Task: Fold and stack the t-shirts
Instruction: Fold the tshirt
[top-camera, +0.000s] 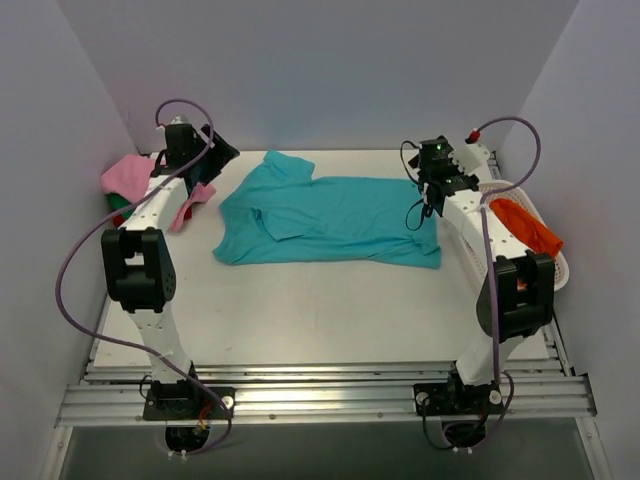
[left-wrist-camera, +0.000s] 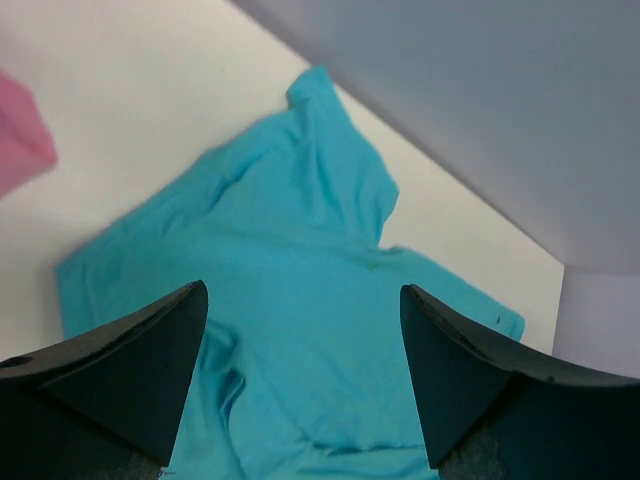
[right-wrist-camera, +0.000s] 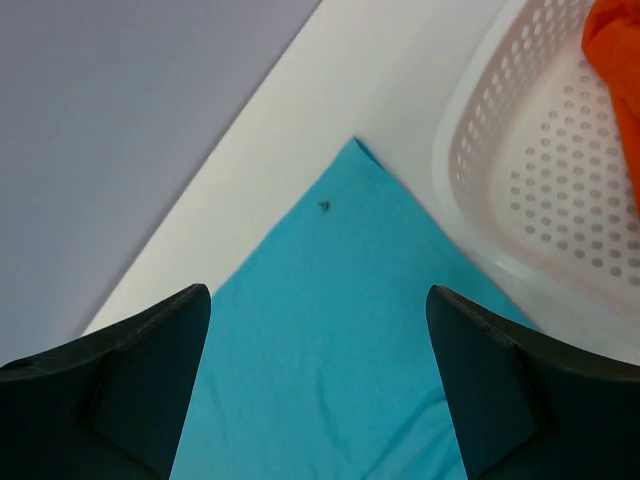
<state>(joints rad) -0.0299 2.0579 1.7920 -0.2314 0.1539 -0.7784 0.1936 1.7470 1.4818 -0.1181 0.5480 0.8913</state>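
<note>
The teal t-shirt (top-camera: 330, 220) lies spread on the white table, one sleeve pointing toward the back wall and its left side partly folded over. My left gripper (top-camera: 218, 152) hovers open and empty above the shirt's left end; the left wrist view shows the teal cloth (left-wrist-camera: 300, 270) between the wide-apart fingers (left-wrist-camera: 130, 370). My right gripper (top-camera: 430, 195) hovers open and empty above the shirt's right edge; the right wrist view shows its corner (right-wrist-camera: 320, 330) below the gripper (right-wrist-camera: 318, 345).
A pile of pink (top-camera: 125, 175), green and red shirts lies at the back left; its pink edge also shows in the left wrist view (left-wrist-camera: 20, 140). A white lattice basket (top-camera: 553, 270) at the right holds an orange shirt (top-camera: 525, 225) and shows in the right wrist view (right-wrist-camera: 540, 200). Walls enclose three sides.
</note>
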